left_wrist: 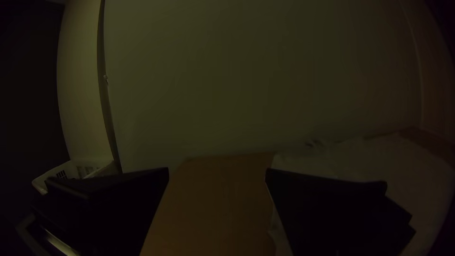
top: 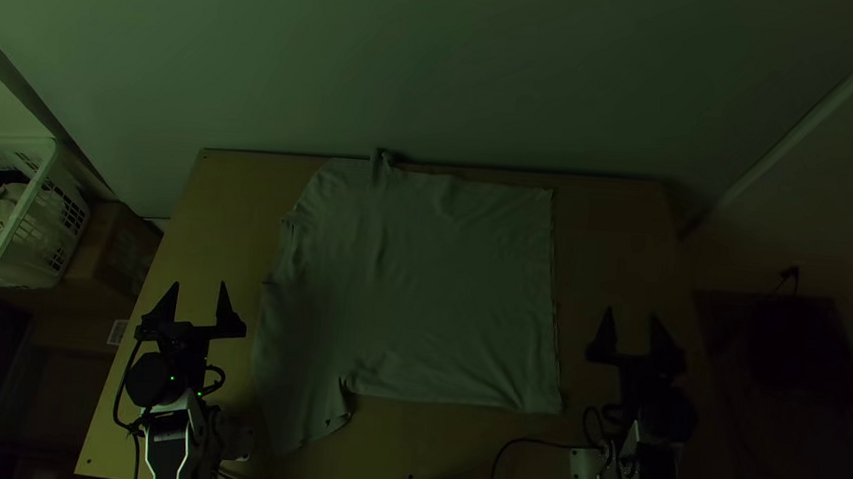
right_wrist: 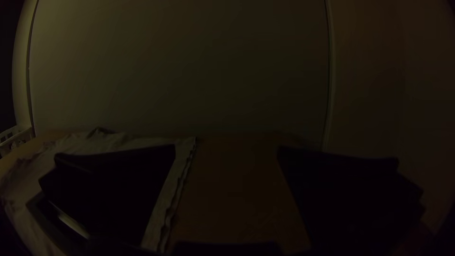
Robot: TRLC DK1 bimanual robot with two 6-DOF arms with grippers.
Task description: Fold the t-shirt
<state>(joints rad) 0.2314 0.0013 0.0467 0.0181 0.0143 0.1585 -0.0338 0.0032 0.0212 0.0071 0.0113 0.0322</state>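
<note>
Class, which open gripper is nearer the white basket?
The left gripper, on the basket's side of the t-shirt; the right gripper is on the opposite side.

This may be a home room, with a plastic basket (top: 45, 243) of cloth (top: 0, 208) near a wooden table (top: 223, 205).

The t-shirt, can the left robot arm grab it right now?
Probably yes. The left gripper is open, close beside the t-shirt spread on the table, and I see nothing between them.

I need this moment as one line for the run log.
T-shirt: spread on table, slightly wrinkled | left gripper: open, empty | right gripper: open, empty
</note>
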